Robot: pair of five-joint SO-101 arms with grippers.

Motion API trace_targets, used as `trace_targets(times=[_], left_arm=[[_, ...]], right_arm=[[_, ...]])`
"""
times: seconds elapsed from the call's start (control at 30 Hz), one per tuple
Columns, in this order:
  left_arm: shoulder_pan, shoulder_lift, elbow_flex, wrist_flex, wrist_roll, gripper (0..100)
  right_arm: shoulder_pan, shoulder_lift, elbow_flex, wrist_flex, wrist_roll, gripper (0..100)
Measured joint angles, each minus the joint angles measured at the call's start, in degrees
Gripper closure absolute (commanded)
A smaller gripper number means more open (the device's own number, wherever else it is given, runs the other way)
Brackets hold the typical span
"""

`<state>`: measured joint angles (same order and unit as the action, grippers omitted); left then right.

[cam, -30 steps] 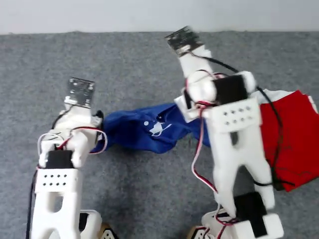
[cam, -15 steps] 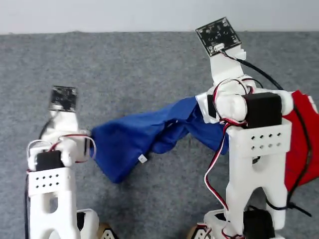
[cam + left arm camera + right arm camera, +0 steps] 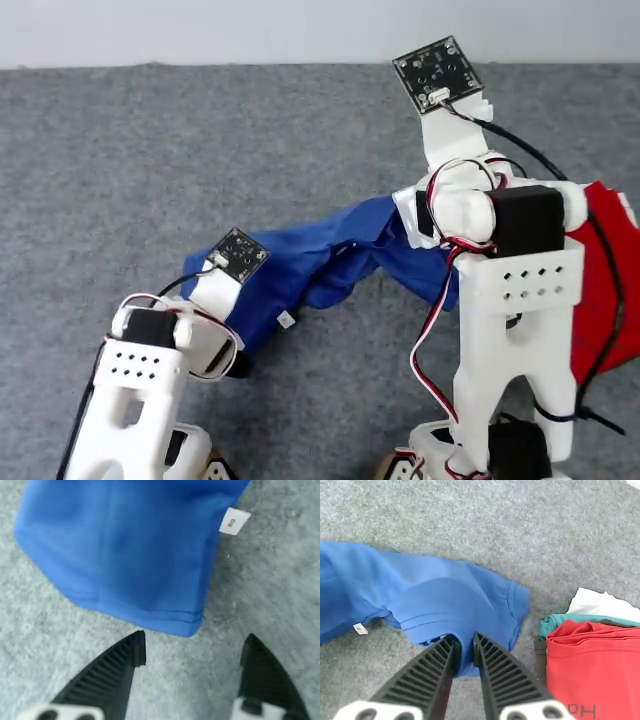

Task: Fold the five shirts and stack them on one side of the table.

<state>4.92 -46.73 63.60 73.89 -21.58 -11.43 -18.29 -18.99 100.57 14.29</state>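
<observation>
A blue shirt (image 3: 320,260) lies bunched and stretched across the grey carpet between the two arms. My right gripper (image 3: 465,639) is shut on a fold of the blue shirt (image 3: 435,600) at its right end. My left gripper (image 3: 195,639) is open, just off the carpet. Its fingers straddle the hemmed corner of the blue shirt (image 3: 130,555) without touching it. A small white label (image 3: 235,521) sticks out from the shirt's edge. A folded red shirt (image 3: 605,290) tops the pile at the table's right side.
In the right wrist view the pile beside the blue shirt shows the red shirt (image 3: 590,665) over a teal one (image 3: 551,622) and a white one (image 3: 600,602). Bare grey carpet (image 3: 150,150) spreads to the far left. The right arm's body hides part of the pile.
The left gripper let go of the shirt's left end and swung right, over its near corner. The right arm first pulled its end back and right, then held still.
</observation>
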Motion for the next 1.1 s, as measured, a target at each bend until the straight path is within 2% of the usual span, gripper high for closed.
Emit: trace_targets(times=[0.33, 0.6, 0.87, 1.1], left_arm=[[0.35, 0.0, 9.76, -14.77, 0.0, 73], [0.44, 0.0, 13.36, -19.78, -0.09, 74], [0.44, 0.0, 15.74, -20.48, -0.35, 80], [0.44, 0.0, 16.35, -22.33, -0.44, 94]], right_arm=[[0.0, 0.0, 0.0, 0.0, 0.0, 98.8], [0.0, 0.0, 0.0, 0.0, 0.0, 98.8], [0.0, 0.0, 0.0, 0.0, 0.0, 98.8], [0.0, 0.0, 0.0, 0.0, 0.0, 98.8]])
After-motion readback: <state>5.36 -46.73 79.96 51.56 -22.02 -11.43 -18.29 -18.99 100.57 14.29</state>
